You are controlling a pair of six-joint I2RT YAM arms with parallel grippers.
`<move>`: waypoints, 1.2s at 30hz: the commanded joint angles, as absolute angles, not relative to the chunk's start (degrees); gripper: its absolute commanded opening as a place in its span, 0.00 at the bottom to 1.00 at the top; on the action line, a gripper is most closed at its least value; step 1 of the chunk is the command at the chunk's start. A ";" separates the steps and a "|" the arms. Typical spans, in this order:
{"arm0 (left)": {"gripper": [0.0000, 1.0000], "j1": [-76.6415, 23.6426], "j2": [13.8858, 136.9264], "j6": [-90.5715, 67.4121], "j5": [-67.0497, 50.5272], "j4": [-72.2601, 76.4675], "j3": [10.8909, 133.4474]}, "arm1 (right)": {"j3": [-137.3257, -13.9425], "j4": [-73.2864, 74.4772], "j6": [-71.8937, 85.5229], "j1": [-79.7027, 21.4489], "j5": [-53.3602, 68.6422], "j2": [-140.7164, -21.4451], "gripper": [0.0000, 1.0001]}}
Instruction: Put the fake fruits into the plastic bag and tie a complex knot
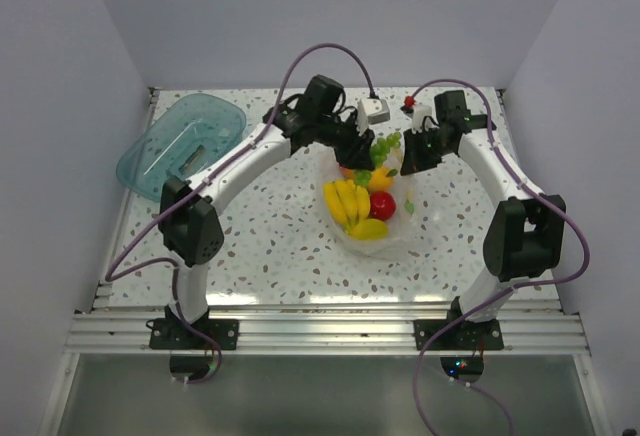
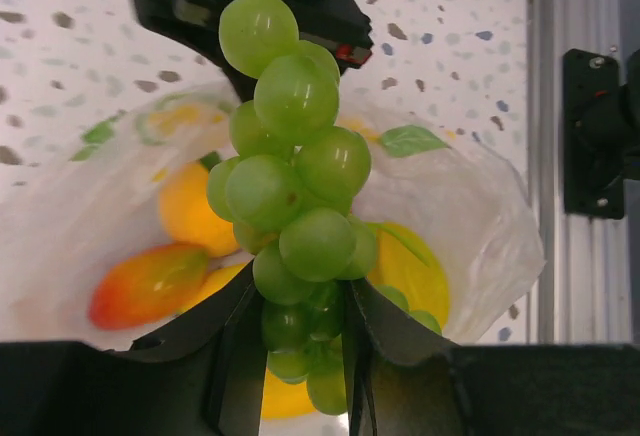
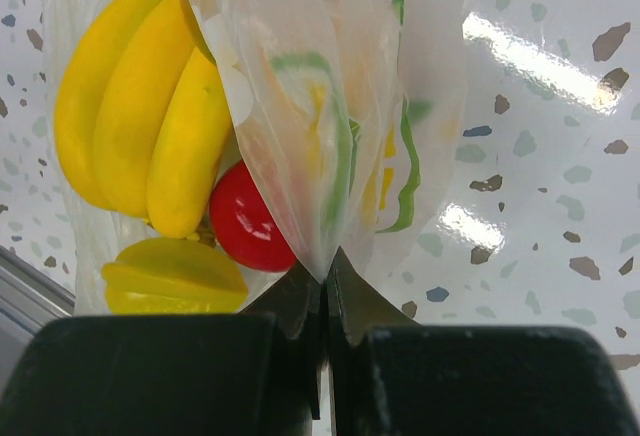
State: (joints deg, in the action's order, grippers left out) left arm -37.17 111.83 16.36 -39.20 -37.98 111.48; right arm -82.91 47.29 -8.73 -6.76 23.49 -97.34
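Left fingers: my left fingers are clenched on the grape cluster, hanging over the open mouth of the plastic bag.
Right fingers: my right fingers pinch the bag's rim, lifting it.
Inside the bag: banana bunch, red apple, other yellow and orange pieces.
Under the bag: speckled surface.
Risk: if the thin film slips from my right pinch, the mouth may sag, and the grapes could snag the rim or drop outside the bag.

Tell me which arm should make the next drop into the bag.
Left. The left tool is shut on the grape cluster directly above the open plastic bag, while the right tool is pinching the bag's edge and looks needed to hold it open.
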 commanded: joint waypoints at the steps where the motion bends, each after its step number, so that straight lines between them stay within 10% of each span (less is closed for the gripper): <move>1: 0.13 -37.62 114.34 4.41 -44.30 -26.92 105.49 | -85.87 44.91 -7.03 -6.86 22.24 -94.40 0.00; 13: 0.30 -40.51 117.16 -13.53 -41.05 -12.92 92.37 | -86.84 44.39 -7.21 -6.77 27.33 -96.06 0.01; 20: 0.92 -40.43 113.12 -14.50 -33.50 -12.05 91.15 | -88.41 43.24 -7.38 -6.77 28.39 -98.26 0.01; 36: 0.88 -15.67 103.00 -3.08 -36.73 -10.81 90.09 | -102.38 45.53 -9.05 -9.49 31.20 -109.94 0.08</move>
